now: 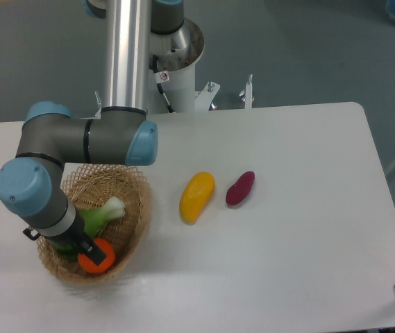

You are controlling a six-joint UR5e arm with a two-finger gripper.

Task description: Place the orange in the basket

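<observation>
Big white table (301, 229), the arm bent low over the wicker basket (136, 208) at the left. Inside lie a green vegetable (103, 211) and the orange (98, 257). The gripper (89, 251) sits right on the orange; pinching or loose, I cannot tell, its fingers are mostly hidden.

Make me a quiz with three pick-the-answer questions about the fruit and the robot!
1. Where is the orange?
A. in the basket
B. beside the purple vegetable
C. on the floor

2. How many things lie on the bare table?
A. none
B. two
C. five

3. What colour is the long fruit right of the basket?
A. blue
B. white
C. yellow

Answers:
1 A, it sits inside the wicker rim with the gripper over it.
2 B, the yellow fruit and the purple vegetable.
3 C, plainly yellow.
</observation>
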